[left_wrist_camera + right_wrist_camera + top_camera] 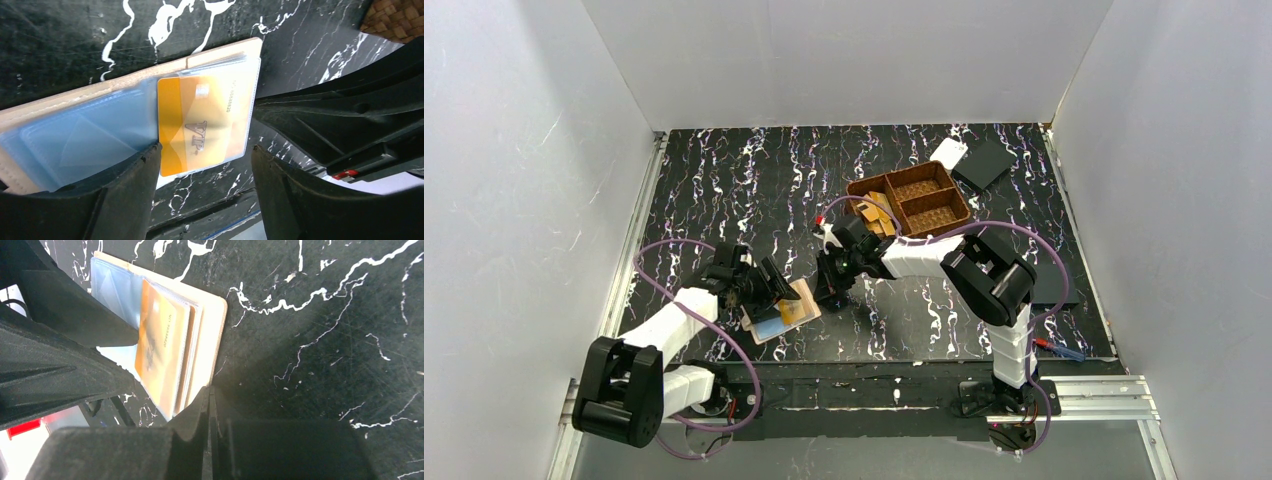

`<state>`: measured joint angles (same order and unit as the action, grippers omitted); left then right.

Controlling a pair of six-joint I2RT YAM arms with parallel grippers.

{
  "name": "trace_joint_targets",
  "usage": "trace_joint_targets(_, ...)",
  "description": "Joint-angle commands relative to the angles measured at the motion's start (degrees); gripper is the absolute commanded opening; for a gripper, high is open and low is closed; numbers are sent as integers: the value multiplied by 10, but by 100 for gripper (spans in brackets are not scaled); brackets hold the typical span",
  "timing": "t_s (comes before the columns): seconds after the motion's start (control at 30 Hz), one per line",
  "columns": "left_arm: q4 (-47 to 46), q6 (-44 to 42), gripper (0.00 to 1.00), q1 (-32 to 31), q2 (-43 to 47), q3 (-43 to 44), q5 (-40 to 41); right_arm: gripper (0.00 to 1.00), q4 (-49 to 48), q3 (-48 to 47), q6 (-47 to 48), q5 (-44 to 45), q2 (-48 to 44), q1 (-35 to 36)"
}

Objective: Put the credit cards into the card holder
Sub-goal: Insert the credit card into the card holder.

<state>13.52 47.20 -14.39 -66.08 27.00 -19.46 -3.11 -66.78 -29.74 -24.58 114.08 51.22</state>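
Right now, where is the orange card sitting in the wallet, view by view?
Top external: orange card lower left of centre, in the card holder.
Left wrist: centre, between the left fingers.
Right wrist: left of centre.
Shared landmark: the card holder's tan border.

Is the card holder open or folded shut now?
Open: the card holder lies spread flat, inner faces up, with an orange credit card showing inside.

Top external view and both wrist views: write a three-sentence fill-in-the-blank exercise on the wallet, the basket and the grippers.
The tan-brown bifold wallet lies ___ on the black marbled table, a golden-orange card showing in its clear sleeve. The left gripper is open, while the right gripper is ___. The brown woven basket has ___ compartments.
Missing words: open; shut; three.
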Motion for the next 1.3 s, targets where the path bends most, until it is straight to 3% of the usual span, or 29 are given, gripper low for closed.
trace_joint_targets(0.0, -47, 17, 66, -1, -18, -19, -31, 7, -25, 6, -13, -11, 7, 11)
trace_joint_targets(0.4, -132, 53, 69, -25, -27, -24, -76, 4, -34, 15, -25, -4, 11, 27)
trace_joint_targets(0.63, -131, 2, 77, -27, -29, 2, -76, 4, -37, 14, -26, -6, 13, 27)
trace_joint_targets(0.83, -140, -32, 80, -29, 25, 7, -74, 4, -15, 4, -11, 7, 2, 27)
trace_joint_targets(1.07, 30, -38, 87, -28, 81, 47, -51, 20, 113, -42, 48, 76, -49, 11)
trace_joint_targets(1.27, 107, -47, 94, -25, 108, 71, -23, 37, 205, -106, 86, 99, -92, -23)
